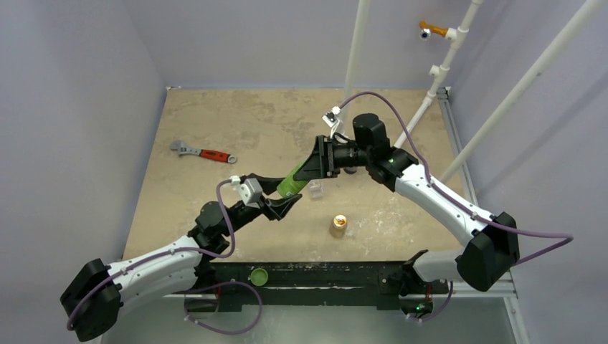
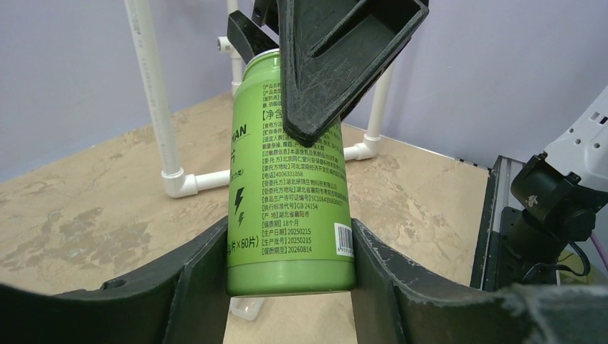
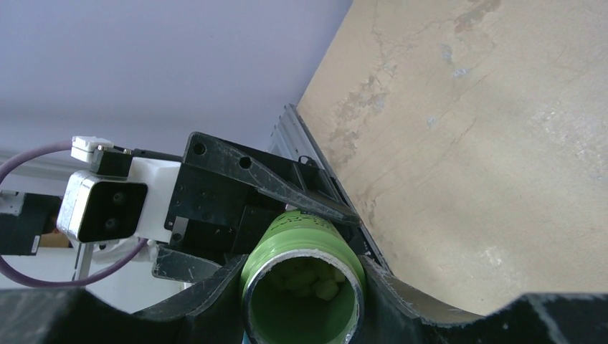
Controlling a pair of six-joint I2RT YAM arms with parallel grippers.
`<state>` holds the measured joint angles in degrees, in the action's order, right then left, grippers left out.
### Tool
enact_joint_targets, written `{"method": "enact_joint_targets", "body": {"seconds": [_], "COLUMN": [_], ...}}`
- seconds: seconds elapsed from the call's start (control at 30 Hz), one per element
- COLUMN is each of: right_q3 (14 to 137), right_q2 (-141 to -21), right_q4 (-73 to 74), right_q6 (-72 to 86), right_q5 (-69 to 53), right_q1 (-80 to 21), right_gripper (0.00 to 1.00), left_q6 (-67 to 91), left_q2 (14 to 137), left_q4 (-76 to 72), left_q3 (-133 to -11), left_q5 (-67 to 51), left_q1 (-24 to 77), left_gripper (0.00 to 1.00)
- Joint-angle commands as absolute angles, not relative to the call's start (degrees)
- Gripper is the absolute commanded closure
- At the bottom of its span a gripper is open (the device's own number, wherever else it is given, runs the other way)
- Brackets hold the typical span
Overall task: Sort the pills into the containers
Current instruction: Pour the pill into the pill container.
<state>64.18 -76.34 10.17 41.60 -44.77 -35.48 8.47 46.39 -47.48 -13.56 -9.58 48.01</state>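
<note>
A green pill bottle hangs tilted above the table, held at both ends. My left gripper is shut on its base, both fingers against its sides. My right gripper is shut on its neck, just behind the open mouth. Inside the bottle lie pale pills, heaped at the bottom. The small transparent container stands on the table just right of the bottle. In the left wrist view a corner of the container shows under the bottle's base.
A tan-orange bottle stands nearer the front edge. A green cap lies on the black base rail. A red-handled wrench lies at the left. White pipe posts rise at the back right.
</note>
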Motion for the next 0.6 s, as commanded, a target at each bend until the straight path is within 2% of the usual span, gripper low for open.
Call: {"method": "enact_joint_targets", "body": {"seconds": [0.0, 0.13, 0.23, 0.57], "right_q3": [63.9, 63.7, 63.6, 63.5], "right_q2": [-75.0, -75.2, -75.4, -75.8], "right_q4": [6.9, 6.6, 6.6, 6.5], "right_q6": [42.3, 42.3, 42.4, 42.3], "right_q5": [-46.5, -46.6, -46.6, -46.6], "right_q1": [-35.3, -35.3, -35.3, -35.3], "right_gripper": [0.98, 0.98, 0.98, 0.99], "left_q6": [9.5, 9.9, 10.5, 11.0], "left_q2": [47.1, 47.6, 47.5, 47.8], "left_q4": [-52.8, -53.1, -53.2, -53.1], "left_q3": [-16.0, -16.3, -16.4, -16.4], "left_q5": [-10.4, -11.0, -11.1, -10.2], "left_q1": [48.0, 48.0, 48.0, 48.0], "left_gripper": [0.52, 0.52, 0.45, 0.43]}}
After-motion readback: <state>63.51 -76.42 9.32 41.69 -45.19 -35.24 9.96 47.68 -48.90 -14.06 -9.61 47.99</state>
